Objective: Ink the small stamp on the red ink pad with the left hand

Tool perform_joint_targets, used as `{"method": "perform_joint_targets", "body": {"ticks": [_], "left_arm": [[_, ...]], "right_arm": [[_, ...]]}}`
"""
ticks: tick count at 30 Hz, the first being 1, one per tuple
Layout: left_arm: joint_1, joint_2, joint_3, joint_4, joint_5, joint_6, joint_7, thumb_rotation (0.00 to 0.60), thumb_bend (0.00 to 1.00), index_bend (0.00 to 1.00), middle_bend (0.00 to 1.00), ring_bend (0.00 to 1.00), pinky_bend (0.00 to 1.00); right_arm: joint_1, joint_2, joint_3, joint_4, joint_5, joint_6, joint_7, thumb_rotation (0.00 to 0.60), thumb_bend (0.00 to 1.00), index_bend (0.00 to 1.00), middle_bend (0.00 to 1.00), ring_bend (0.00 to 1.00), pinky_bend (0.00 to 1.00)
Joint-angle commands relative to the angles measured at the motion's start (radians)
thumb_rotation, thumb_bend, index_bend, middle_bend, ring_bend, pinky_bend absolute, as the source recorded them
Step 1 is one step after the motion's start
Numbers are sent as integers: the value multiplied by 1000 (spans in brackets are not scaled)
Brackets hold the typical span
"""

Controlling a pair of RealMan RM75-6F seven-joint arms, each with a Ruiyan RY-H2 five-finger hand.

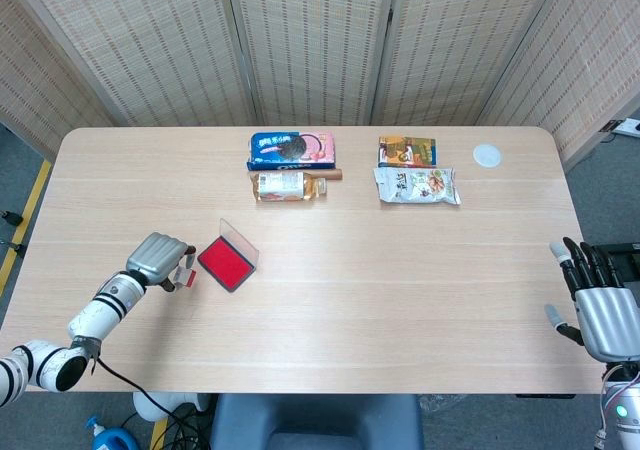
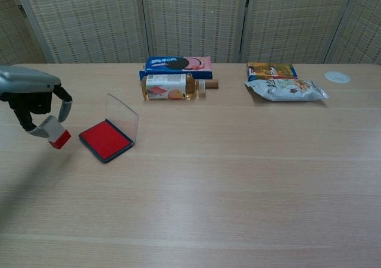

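Note:
The red ink pad (image 1: 222, 264) (image 2: 105, 140) lies open on the table, its clear lid (image 2: 122, 116) standing up at the far side. My left hand (image 1: 160, 257) (image 2: 37, 100) holds the small stamp (image 1: 185, 275) (image 2: 55, 131) just left of the pad, lifted off the table, with the stamp's red face tilted down and toward the pad. My right hand (image 1: 600, 300) is at the table's right front edge, fingers spread, holding nothing.
At the back of the table lie a blue-and-pink cookie box (image 1: 290, 149), a bottle on its side (image 1: 288, 185), a snack box (image 1: 407, 151), a snack bag (image 1: 416, 184) and a small white disc (image 1: 487, 154).

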Motion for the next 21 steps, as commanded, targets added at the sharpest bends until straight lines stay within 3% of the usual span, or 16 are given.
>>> {"method": "perform_joint_targets", "body": {"ticks": [1, 21], "left_arm": [[18, -27, 5, 47, 36, -8, -18, 600, 406, 712, 1000, 977, 934], [52, -134, -18, 222, 153, -58, -137, 600, 389, 661, 1000, 977, 934]], "right_arm": [[2, 0, -1, 1, 0, -5, -1, 600, 293, 0, 0, 0, 0], [3, 4, 3, 6, 11, -8, 9, 600, 294, 0, 0, 0, 0]]}}
